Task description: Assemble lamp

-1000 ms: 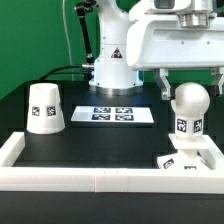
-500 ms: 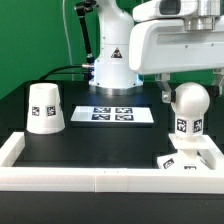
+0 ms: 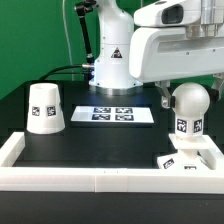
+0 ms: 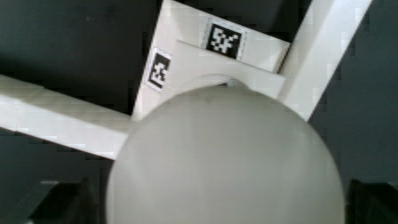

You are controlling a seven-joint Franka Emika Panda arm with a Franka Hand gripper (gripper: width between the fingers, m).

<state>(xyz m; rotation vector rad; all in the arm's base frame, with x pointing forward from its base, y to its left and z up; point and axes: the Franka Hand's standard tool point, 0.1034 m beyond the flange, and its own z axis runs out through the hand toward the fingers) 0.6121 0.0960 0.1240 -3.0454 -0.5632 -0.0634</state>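
bulb [image 3: 187, 112] upright on base [image 3: 192, 158] | ball top between spread claw [image 3: 188, 94] jaws

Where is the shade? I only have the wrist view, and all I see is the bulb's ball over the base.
Observer: The shade stands wide end down on the table at the exterior view's left, well apart from the bulb.
Operator: What lies between them?
Observer: The marker board, flat on the table toward the back.
Operator: Is the bulb standing straight?
Observer: Yes. It stands upright on the base, which sits at the exterior view's right, close to the white rim along the table's near edge.
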